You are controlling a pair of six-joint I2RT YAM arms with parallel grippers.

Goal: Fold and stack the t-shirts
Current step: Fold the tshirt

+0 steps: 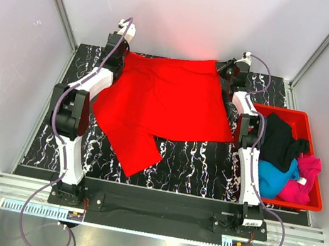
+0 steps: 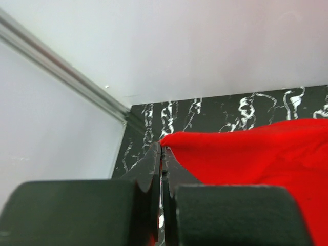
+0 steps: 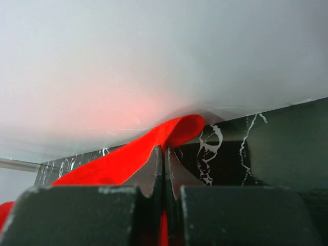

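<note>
A bright red t-shirt (image 1: 168, 104) lies spread on the black marbled table (image 1: 196, 160), one sleeve pointing toward the near edge. My left gripper (image 1: 124, 58) is at the shirt's far left corner, shut on the cloth. In the left wrist view the fingertips (image 2: 163, 149) pinch that red corner (image 2: 256, 148). At the far right corner my right gripper (image 1: 224, 70) is shut on the hem. The right wrist view shows red cloth (image 3: 128, 159) between the closed fingers (image 3: 164, 149), looped over beyond them. Black (image 1: 279, 140), blue (image 1: 276, 178) and pink (image 1: 304, 179) t-shirts lie bunched in the bin.
A red plastic bin (image 1: 300, 115) stands at the table's right side, beside the right arm. White walls and metal frame posts close in the back and sides just behind both grippers. Bare tabletop shows in front of the red shirt.
</note>
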